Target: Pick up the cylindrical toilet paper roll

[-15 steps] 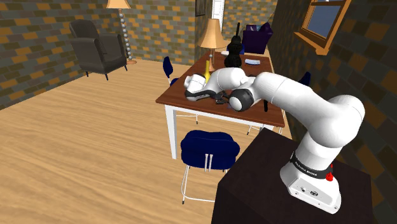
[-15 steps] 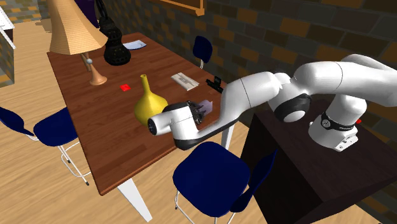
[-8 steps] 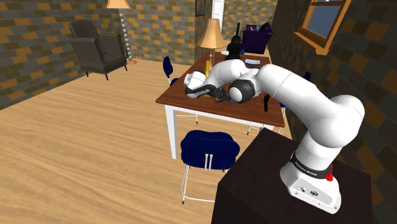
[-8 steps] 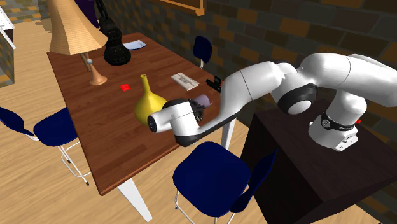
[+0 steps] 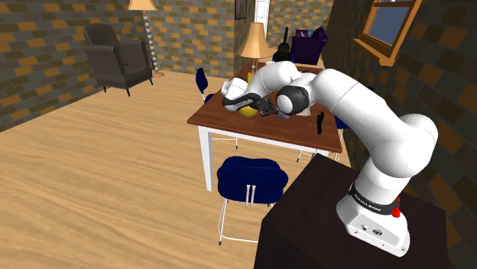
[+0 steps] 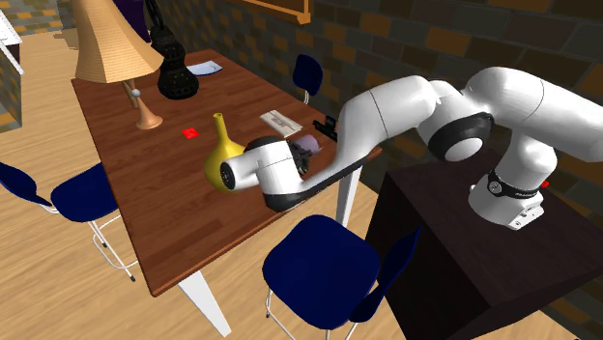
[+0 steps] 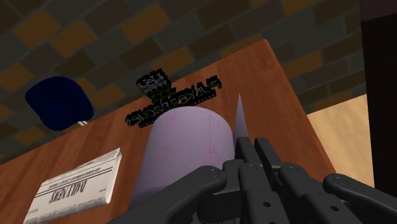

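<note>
The toilet paper roll (image 7: 184, 149) is a pale lilac cylinder with a loose flap sticking up beside it. My black gripper (image 7: 226, 175) is shut on it, the fingers (image 7: 254, 159) clasping its side. In the second exterior view the roll (image 6: 309, 148) shows at the hand's tip, held a little above the brown table (image 6: 145, 208) near the table's right edge. The gripper (image 6: 303, 160) sits behind the white wrist, beside the yellow vase (image 6: 224, 150). From the shoulder view the gripper (image 5: 264, 108) hangs over the table (image 5: 229, 126).
A folded newspaper (image 6: 280, 123) and a small black object (image 6: 327, 126) lie on the table beyond the roll. A table lamp (image 6: 111, 48), a black vase (image 6: 174, 68) and a small red item (image 6: 189, 131) stand farther along. Blue chairs (image 6: 324, 270) ring the table.
The fingers closed on the roll, then the arm rose, carrying the roll up off the table and slightly toward the yellow vase.
</note>
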Controlling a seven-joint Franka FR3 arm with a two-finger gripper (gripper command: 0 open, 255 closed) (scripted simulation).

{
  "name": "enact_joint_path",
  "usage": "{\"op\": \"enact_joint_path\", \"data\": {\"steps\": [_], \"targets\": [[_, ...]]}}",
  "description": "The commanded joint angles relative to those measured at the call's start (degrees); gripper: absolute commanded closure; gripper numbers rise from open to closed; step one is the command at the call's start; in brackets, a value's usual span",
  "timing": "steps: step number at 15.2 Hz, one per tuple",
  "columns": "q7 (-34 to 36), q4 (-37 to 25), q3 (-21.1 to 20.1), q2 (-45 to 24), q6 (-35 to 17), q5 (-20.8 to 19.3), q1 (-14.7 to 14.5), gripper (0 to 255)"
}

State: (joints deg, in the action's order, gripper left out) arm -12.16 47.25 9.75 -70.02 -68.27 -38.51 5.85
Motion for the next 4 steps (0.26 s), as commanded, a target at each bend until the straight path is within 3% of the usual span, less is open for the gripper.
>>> {"op": "enact_joint_path", "data": {"steps": [1, 4], "targets": [[-0.4, 0.7, 0.1, 1.2, 0.4, -0.2, -0.1, 255], [-0.7, 1.2, 0.2, 1.9, 0.5, -0.3, -0.2, 255]]}}
